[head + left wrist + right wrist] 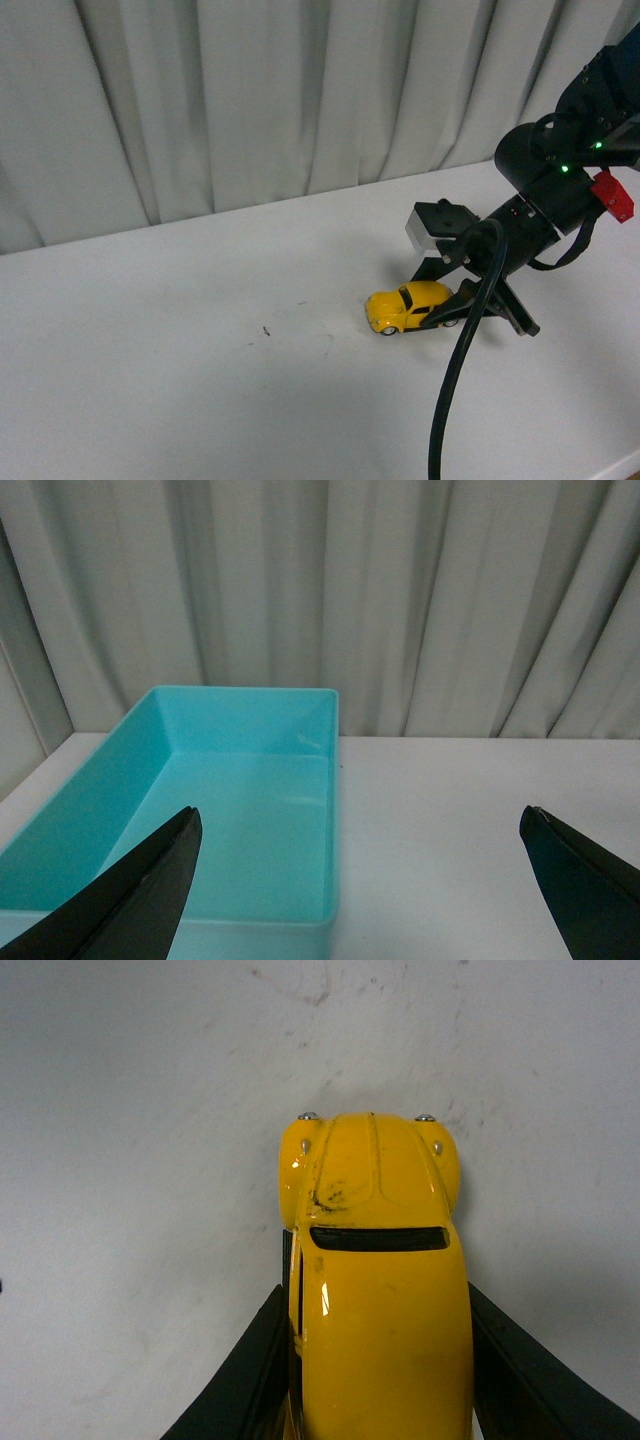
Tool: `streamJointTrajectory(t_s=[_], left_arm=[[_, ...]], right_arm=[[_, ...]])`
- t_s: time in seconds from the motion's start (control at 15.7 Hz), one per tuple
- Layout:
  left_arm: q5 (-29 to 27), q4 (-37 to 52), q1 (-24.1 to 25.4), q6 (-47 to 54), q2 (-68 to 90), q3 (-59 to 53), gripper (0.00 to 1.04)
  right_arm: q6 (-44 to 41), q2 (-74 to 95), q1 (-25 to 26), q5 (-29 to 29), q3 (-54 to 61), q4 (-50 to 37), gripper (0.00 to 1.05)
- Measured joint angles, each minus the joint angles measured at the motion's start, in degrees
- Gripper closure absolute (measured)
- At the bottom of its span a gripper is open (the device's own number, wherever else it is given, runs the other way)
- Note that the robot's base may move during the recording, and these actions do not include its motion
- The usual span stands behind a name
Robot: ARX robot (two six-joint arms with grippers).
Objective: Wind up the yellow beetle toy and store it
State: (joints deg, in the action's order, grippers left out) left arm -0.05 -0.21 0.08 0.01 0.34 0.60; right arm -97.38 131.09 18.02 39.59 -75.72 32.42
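The yellow beetle toy (pixel 409 305) stands on its wheels on the white table (pixel 180 380), nose pointing left in the front view. My right gripper (pixel 446 310) is shut on the yellow beetle toy, its black fingers pressed against both sides of the car's rear half. The right wrist view looks down on the toy's roof and hood (pixel 378 1260), with a finger (pixel 250 1370) on each flank. My left gripper (pixel 360 880) is open and holds nothing; it is out of the front view.
A turquoise bin (pixel 150 810) with nothing in it sits on the table ahead of the left gripper, seen only in the left wrist view. A pale curtain (pixel 300 100) hangs behind the table. The table's front edge (pixel 620 462) shows at lower right.
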Motion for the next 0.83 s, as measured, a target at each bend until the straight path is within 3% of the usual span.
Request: streamJointTrajectory(t_s=[0.38,0.44,0.7,0.76,0.83], left_arm=[[0.00,0.00,0.00,0.00,0.00,0.00,0.07],[0.00,0.00,0.00,0.00,0.00,0.00,0.07],[0.02,0.02,0.00,0.00,0.00,0.00,0.07],[0.02,0.00,0.00,0.00,0.00,0.00,0.07],[0.02,0.00,0.00,0.00,0.00,0.00,0.07]], right_arm=[[-1.53,-1.33,5.81,0.37,2.34,0.48,0.62],[-1.64,-1.40,6.05,0.35,2.36,0.24,0.58],[-1.49,-1.18,6.80,-0.42,2.34,-1.18,0.12],[-1.44,-1.18,6.80,-0.39,2.34,-1.31,0.04],[-1.44,-1.18,6.80,-0.39,2.36,-1.27,0.07]])
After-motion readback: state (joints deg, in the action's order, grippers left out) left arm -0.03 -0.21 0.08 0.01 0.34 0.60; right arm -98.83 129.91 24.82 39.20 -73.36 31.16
